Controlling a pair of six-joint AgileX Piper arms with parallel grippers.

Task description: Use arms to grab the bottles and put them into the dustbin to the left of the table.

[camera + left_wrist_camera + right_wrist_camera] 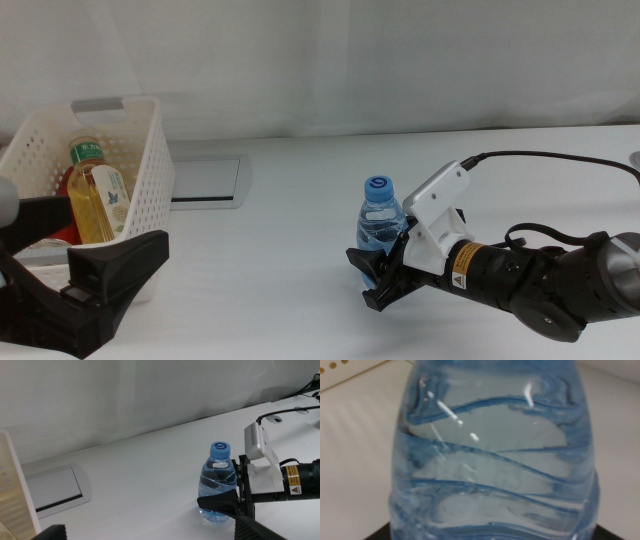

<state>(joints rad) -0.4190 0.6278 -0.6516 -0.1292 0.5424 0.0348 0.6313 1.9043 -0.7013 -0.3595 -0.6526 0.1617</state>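
- The small clear plastic water bottle with a blue cap [379,218] stands upright on the plain white bench [300,260], right of centre and well apart from the bin.
- The right arm's dark two-jawed claw [383,272] comes in from the right and sits at the base of the water bottle. One jaw shows on the near side of the bottle and the bottle stands between the jaws; whether they already press on it I cannot tell.
- The white perforated plastic basket that serves as the dustbin [150,160] sits at the left edge of the bench. Inside it stand a bottle of yellow drink with a mostly white label [95,195] and something red [62,185] behind it, mostly hidden.
- The left arm's black claw [95,285] waits at the near left corner, just in front of the basket, jaws apart and holding nothing.
- A grey rectangular inset panel [205,180] lies in the bench, just right of the basket.
- Step in hand, as a judgement: grasping the last bottle left outside the bin. The next move calls for a firm close low on the bottle, a lift, then a long carry left to the basket, perhaps with a handover.
- The right wrist view is filled by the bottle's ribbed body [495,460] and hides the jaws. The left wrist view shows the bottle [218,482] whole, with the right claw at its base. Only the middle view shows the basket's contents.
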